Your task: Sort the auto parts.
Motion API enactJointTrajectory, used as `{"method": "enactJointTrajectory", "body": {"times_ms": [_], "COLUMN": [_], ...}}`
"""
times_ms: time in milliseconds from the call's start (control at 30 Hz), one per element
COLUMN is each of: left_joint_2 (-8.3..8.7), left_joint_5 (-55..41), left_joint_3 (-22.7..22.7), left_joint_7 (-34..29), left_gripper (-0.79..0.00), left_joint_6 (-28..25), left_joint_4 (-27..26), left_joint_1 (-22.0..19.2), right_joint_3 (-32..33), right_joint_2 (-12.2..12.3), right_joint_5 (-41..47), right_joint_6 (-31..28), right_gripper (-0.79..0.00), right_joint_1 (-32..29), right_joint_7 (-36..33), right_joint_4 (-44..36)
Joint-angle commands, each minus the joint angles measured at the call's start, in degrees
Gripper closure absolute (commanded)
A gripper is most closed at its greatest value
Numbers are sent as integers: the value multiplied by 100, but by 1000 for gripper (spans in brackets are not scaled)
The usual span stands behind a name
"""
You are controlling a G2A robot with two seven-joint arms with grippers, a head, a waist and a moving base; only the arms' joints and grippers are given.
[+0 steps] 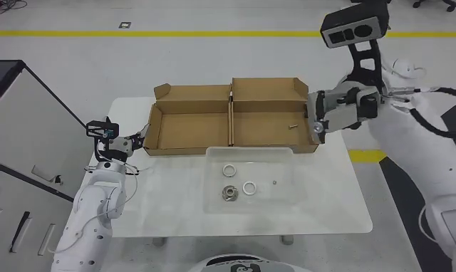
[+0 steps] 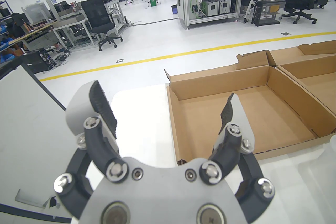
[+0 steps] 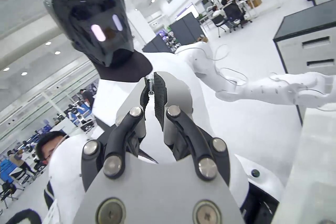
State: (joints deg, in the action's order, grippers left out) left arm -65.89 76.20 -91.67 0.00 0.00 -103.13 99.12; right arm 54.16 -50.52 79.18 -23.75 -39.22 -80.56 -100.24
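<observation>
Sorting step, delivery phase. The right hand [image 3: 152, 81] is closed, pinching a small threaded metal part [image 3: 150, 86], apparently a screw, between its pad tips. It hangs at the right edge of the right cardboard box [image 1: 260, 132], tilted back toward the robot rather than down. A similar screw [image 1: 291, 127] already lies on that box's floor, so this box is probably the destination.

To do the step well, the hand should:
- turn to face down;
- come in over the bare floor, clear of the wall and flap;
- sink low before the pads part, since so light a piece may bounce or roll.

The left hand [image 2: 165, 107] is wide open and holds nothing. It hovers at the left edge of the left cardboard box [image 1: 189, 133]. The near tray [image 1: 285, 195] holds two rings [image 1: 230, 170] and a toothed part [image 1: 229, 194].

The tabletop [image 1: 171, 204] is white, smooth and round-cornered. A grey cabinet [image 1: 32, 122] stands just left of it. Beyond it lie a pale floor with a yellow line [image 1: 214, 33], office chairs [image 2: 103, 22] and workstations.
</observation>
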Motion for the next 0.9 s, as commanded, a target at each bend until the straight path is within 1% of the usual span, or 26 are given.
{"method": "enactJointTrajectory", "body": {"times_ms": [0,100,300,433,500,567,600,733,767,833,867], "left_joint_2": [0,0,0,0,0,0,0,0,0,0,0], "left_joint_5": [0,0,0,0,0,0,0,0,0,0,0], "left_joint_3": [0,0,0,0,0,0,0,0,0,0,0], "left_joint_7": [0,0,0,0,0,0,0,0,0,0,0], "left_gripper": [-785,-785,-785,-785,-785,-785,-785,-785,-785,-785,-785], "left_joint_6": [0,0,0,0,0,0,0,0,0,0,0], "left_joint_4": [0,0,0,0,0,0,0,0,0,0,0], "left_joint_1": [0,0,0,0,0,0,0,0,0,0,0], "right_joint_3": [146,282,355,320,352,465,498,655,699,733,775], "right_joint_2": [-140,-351,-762,-990,-1066,-1114,-1146,-1215,-1216,-1230,-1219], "right_joint_5": [245,566,792,803,593,145,114,-515,-837,-1128,-1525], "right_joint_6": [185,410,724,746,746,746,743,635,598,550,506], "right_gripper": [0,0,0,0,0,0,0,0,0,0,0], "right_joint_1": [-83,-193,-282,-295,-272,-227,-252,-264,-234,-239,-189], "right_joint_7": [-184,-409,-723,-744,-744,-744,-740,-632,-595,-547,-503], "right_joint_4": [90,221,499,592,664,758,765,864,892,902,930]}}
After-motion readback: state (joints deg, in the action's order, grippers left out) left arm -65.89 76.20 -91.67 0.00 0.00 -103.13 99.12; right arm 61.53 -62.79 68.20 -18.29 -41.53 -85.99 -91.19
